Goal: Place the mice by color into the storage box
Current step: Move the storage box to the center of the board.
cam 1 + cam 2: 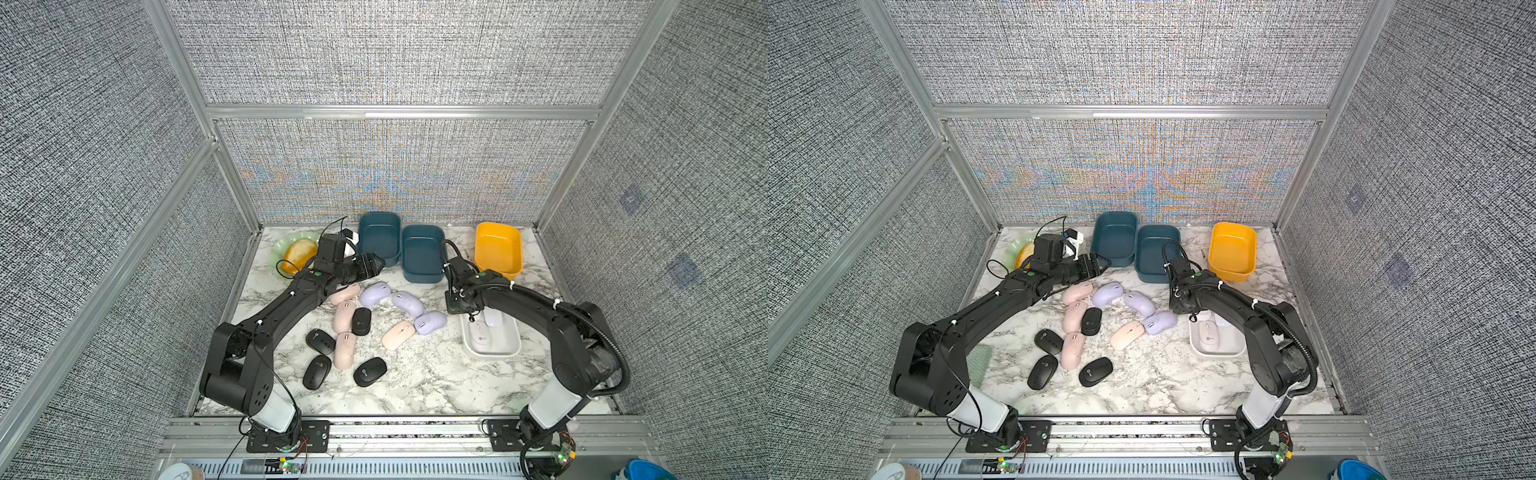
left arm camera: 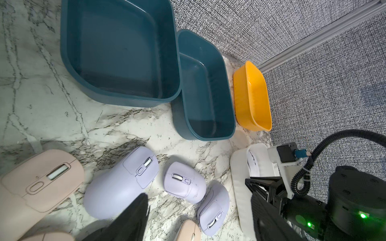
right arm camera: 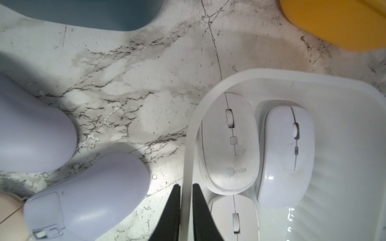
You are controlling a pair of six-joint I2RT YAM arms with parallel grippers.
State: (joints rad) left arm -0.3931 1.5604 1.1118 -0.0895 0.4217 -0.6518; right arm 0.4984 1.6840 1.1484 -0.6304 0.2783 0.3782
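My right claw (image 3: 186,187) is pinching the rim of the white tray (image 3: 261,73), one finger inside and one outside. The pinch is on the tray's left side, near the far corner. The three white mice (image 3: 226,150) lie in the tray lengthwise along that rim, so I judge any pull has to stay level. The nearest lilac mouse (image 3: 94,194) sits on the worktop (image 1: 415,386) just outside the rim, closest to this arm. My left claw (image 1: 374,264) hangs spread by the teal boxes (image 1: 423,276), nearer the pink mice (image 1: 345,293).
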